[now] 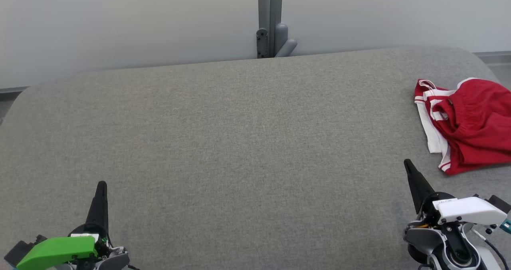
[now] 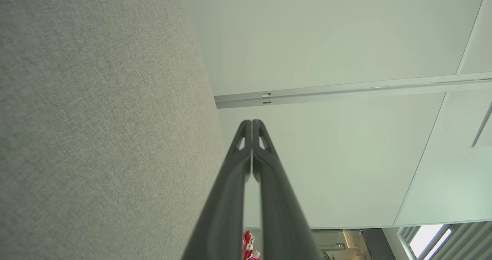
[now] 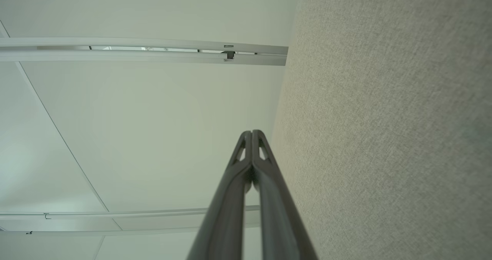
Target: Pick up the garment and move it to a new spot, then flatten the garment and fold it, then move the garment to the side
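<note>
The garment (image 1: 475,126) is a pair of red shorts with white trim, lying bunched at the far right edge of the grey padded table (image 1: 239,142). A sliver of the garment (image 2: 249,246) peeks between the fingers in the left wrist view. My right gripper (image 1: 408,165) hovers shut at the lower right, a short way in front of and left of the shorts, holding nothing. At the lower left my left gripper (image 1: 102,184) is shut and empty too, far from the shorts. The wrist views show the left gripper (image 2: 252,122) and the right gripper (image 3: 252,132) with fingertips pressed together.
A pale partition wall (image 1: 119,22) with a grey post and bracket (image 1: 271,34) runs behind the table's far edge. The table's rounded corners fall away at the far left and far right.
</note>
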Controlling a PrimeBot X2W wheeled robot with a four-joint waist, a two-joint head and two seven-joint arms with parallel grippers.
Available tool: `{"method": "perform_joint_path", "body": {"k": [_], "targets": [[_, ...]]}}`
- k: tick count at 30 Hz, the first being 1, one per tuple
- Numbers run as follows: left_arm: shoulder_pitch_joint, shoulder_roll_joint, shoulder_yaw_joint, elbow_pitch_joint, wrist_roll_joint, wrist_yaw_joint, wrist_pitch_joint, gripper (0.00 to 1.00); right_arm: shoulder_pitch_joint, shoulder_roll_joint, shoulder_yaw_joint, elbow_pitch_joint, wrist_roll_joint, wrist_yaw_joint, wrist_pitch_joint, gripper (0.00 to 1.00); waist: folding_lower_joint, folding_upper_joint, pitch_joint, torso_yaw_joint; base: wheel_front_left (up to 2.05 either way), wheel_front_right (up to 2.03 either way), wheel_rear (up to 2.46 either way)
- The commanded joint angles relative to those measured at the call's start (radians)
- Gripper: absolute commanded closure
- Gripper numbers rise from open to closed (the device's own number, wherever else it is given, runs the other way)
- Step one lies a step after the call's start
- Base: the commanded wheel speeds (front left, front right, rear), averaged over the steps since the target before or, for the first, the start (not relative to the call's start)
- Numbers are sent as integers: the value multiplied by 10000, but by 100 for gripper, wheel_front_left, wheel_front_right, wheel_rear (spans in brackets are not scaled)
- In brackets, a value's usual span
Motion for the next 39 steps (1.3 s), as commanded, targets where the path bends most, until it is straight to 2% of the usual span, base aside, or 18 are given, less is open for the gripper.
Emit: {"method": "perform_joint_path", "body": {"k": [1, 12, 39], "targets": [[-168, -3, 56, -57, -181, -74, 61, 100, -141, -42, -52, 15, 212, 4, 64, 100, 0, 63, -1, 6, 0, 0, 0], [-203, -8, 139, -95, -801, -156, 220, 100, -157, -29, -146, 50, 882, 4, 224, 100, 0, 69, -10, 46, 0, 0, 0], [-183, -9, 133, -91, -770, -153, 205, 100, -150, 53, -240, 57, 722, 4, 294, 100, 0, 69, -10, 46, 0, 0, 0]]}}
